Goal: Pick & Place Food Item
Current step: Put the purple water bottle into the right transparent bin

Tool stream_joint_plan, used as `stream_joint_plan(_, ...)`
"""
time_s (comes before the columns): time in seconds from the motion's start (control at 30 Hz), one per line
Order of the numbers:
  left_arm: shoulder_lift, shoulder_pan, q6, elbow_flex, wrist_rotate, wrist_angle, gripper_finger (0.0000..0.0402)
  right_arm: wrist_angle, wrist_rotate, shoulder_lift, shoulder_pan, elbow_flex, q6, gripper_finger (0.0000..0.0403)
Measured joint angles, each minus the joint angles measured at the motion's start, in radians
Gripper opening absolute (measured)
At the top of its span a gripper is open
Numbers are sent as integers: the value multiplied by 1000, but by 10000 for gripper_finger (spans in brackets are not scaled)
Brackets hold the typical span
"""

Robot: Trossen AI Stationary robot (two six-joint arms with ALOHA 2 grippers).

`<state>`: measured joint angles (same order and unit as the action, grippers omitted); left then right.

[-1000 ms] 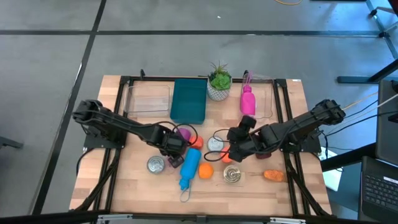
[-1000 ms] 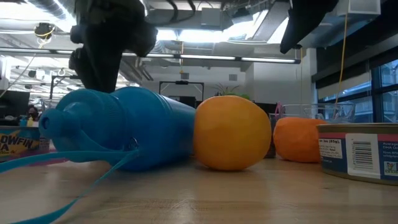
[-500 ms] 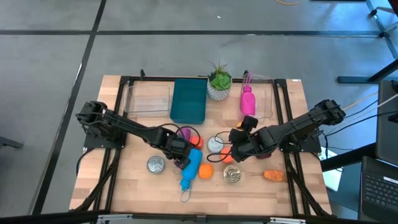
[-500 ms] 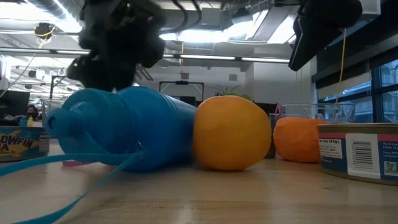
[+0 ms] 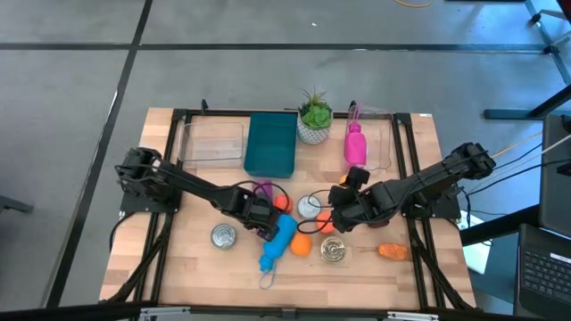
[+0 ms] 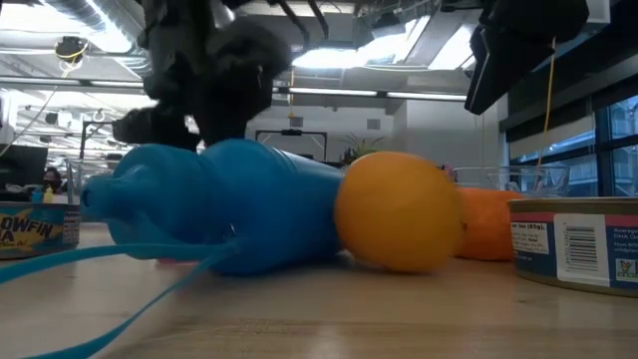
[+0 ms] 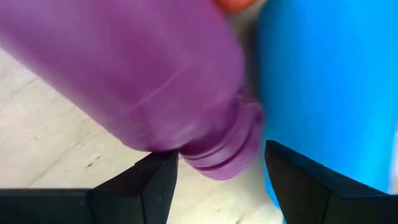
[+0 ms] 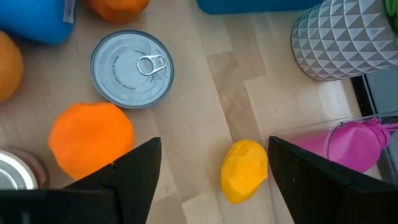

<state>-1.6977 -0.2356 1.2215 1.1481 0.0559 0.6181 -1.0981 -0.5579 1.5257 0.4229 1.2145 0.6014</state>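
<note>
Barcode label faces out on the tin can [image 6: 586, 242]

We are in what looks like a robotics lab inside an open office or industrial hall. In the high view, a wooden table [image 5: 375, 267] on a black metal frame stands in the centre on a grey concrete floor [image 5: 71, 107] crossed by dark lines, and a laptop keyboard [image 5: 546, 276] sits at the lower right edge. In the low view, the upper part of the frame shows an exposed ceiling with pipes and strip lights [image 6: 399, 96], the right edge shows tall windows [image 6: 608, 150], and cluttered workstations [image 6: 25, 160] fill the far left.
</note>
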Motion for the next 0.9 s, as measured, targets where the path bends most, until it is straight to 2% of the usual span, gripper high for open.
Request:
stream_joint_plan(0.17, -60, -6, 14, 0, 50, -82, 233, 0, -1, 0, 0, 0, -15, 290)
stream_joint_plan(0.33, -85, -3, 5, -2, 55, -175, 233, -1, -3, 0, 3, 0, -31, 290)
stream_joint_plan(0.53, -82, 17, -36, -2, 52, -174, 226, -1, -3, 0, 16, 0, -34, 290)
stream_joint_plan(0.9, -73, 53, -159, -2, 91, -173, 175, 0, -3, 0, 20, 0, -34, 290)
